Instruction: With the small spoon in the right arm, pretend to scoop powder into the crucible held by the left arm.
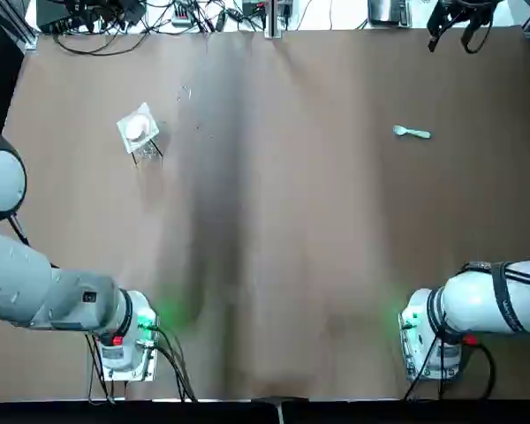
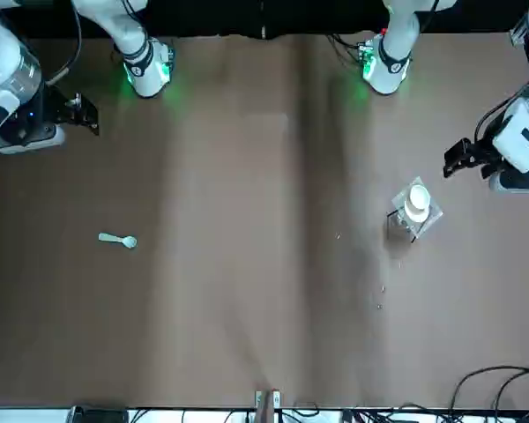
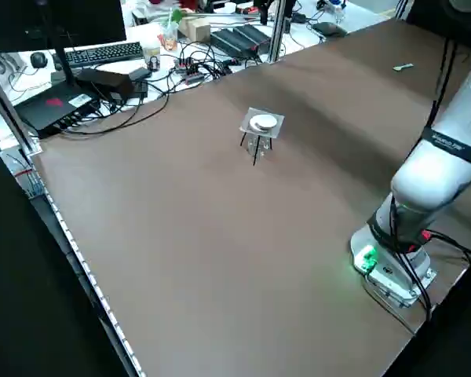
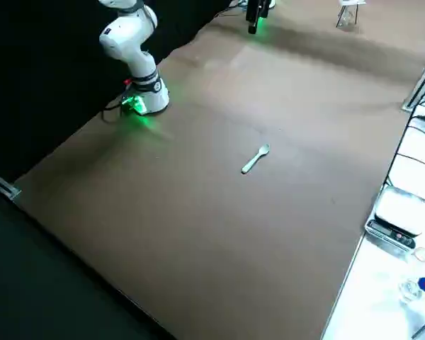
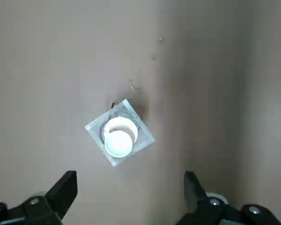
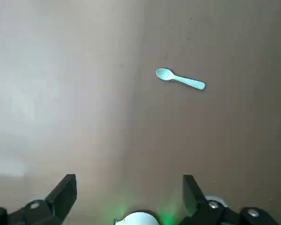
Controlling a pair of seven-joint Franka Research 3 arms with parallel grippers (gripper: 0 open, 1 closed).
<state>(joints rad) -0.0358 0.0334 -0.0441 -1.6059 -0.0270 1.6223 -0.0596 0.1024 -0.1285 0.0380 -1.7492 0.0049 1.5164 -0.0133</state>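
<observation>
Robotics lab. Left arm (image 1: 35, 291) and right arm (image 1: 495, 300) bolted to a brown table (image 1: 274, 265), bases (image 1: 128, 344) lit green at 7 and 5 o'clock in the top view. Cables (image 1: 97, 35) tangled along its 12 o'clock edge. Crucible (image 1: 137, 130) on a mesh stand (image 1: 152, 134) at 10 o'clock, lab ware. Keyboard (image 3: 110, 53) and mouse (image 3: 38, 58) on a cluttered bench (image 3: 141, 35) at 11 o'clock in the left side view. Small scale (image 4: 393, 212) at 4 o'clock in the right side view.
</observation>
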